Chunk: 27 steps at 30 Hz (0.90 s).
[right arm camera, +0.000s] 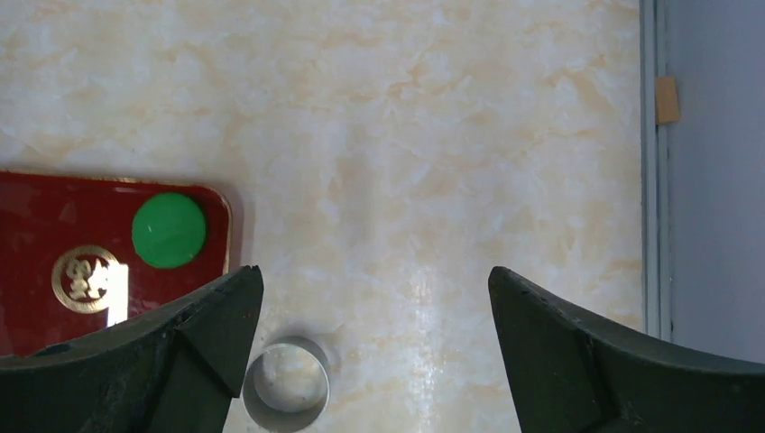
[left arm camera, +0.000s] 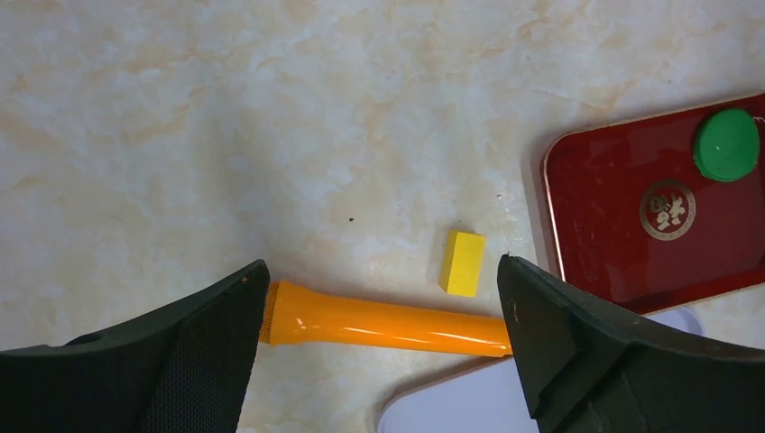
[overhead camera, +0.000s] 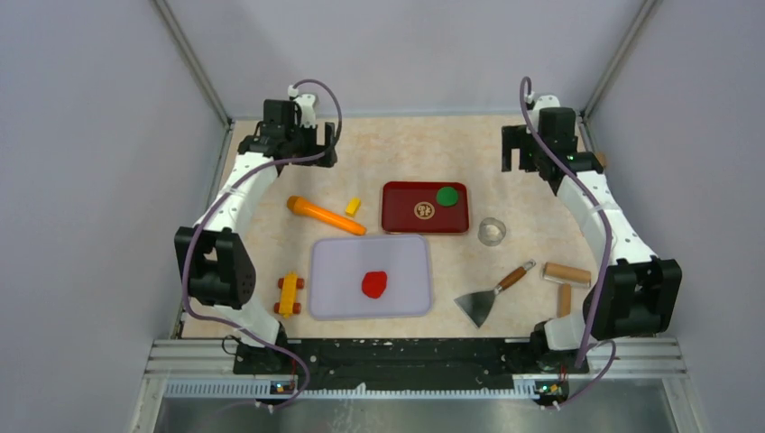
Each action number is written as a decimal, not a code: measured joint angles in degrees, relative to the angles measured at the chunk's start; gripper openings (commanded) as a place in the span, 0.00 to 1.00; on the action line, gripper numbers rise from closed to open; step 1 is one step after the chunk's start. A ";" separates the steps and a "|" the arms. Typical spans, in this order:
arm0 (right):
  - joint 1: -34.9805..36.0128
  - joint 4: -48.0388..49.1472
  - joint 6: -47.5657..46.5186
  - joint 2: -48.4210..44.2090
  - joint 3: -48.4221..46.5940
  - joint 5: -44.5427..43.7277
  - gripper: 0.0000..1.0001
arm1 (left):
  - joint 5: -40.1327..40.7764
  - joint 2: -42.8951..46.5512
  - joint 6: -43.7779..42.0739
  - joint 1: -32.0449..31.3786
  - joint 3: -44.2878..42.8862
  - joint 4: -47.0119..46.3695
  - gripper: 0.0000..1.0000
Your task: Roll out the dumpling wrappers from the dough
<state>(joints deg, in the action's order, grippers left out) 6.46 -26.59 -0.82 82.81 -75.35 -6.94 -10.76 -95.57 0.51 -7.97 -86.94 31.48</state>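
The dough (overhead camera: 374,283) lies as 1 small red lump around the middle of the lilac board (overhead camera: 334,262), which sits towards the near edge of the worktop (overhead camera: 424,144). No red wrapper is visible yet. The left arm (overhead camera: 236,194) reaches to the far left corner and the right arm (overhead camera: 595,203) to the far right corner. Both sets of jaws stand wide and hold nothing.

The orange toy microphone lies below the left jaws with a yellow block (left arm camera: 463,262) just beside it. A careless descent would likely knock the block or pinch it along with the microphone. The microphone is round and glossy, so jaws closing off-centre could send it rolling towards the board.

Nothing visibly pins the board, so hard rolling may push it across the worktop. The soft dough may cling to the roller and tear.

On the right, the metal ring (right arm camera: 287,383) lies near the red tray (right arm camera: 54,194), and a loose approach could nudge the tray and its green disc (right arm camera: 169,230).
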 measured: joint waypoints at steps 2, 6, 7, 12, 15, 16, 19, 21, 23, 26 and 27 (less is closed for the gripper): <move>-0.02 -1.29 -1.38 -0.63 1.38 0.55 0.98 | 1.70 -0.20 1.16 0.00 0.39 -0.20 0.99; -1.11 -6.14 -8.57 -2.36 3.45 5.79 0.97 | 0.59 -0.61 0.59 -0.09 0.42 -0.31 0.98; -1.64 -7.98 -10.49 -3.04 4.02 6.75 0.97 | -0.39 -0.61 -0.20 -0.28 0.44 -0.24 0.97; -8.04 -16.81 -15.91 -2.27 4.11 10.25 0.95 | -6.56 -0.96 -5.60 -3.52 0.44 0.22 0.93; -13.90 -21.35 -17.77 0.37 5.14 10.23 0.95 | -10.88 -2.01 -7.72 -5.70 0.44 0.31 0.99; -14.99 -22.38 -18.18 1.16 5.75 9.77 0.95 | -12.31 -2.40 -8.39 -6.43 0.44 0.33 0.99; -17.62 -27.28 -19.26 4.50 7.58 7.58 0.93 | -15.58 -3.37 -11.61 -9.07 0.44 1.18 0.99; -18.45 -28.94 -19.80 5.49 9.22 6.78 0.91 | -16.63 -3.48 -13.86 -10.93 0.46 2.03 0.99; -19.04 -30.47 -20.28 5.29 11.30 5.97 0.90 | -17.51 -3.48 -15.30 -12.83 0.46 2.21 0.99; -19.47 -31.32 -21.14 4.22 14.64 4.46 0.89 | -18.69 -3.58 -15.87 -14.84 0.46 2.27 0.99; -19.47 -31.78 -21.33 3.39 15.85 3.74 0.89 | -18.88 -3.72 -15.85 -15.21 0.46 2.27 0.99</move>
<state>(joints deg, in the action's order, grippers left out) -13.02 -58.37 -22.15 86.19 -59.51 -3.20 -29.65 -99.29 -15.33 -23.18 -86.48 33.76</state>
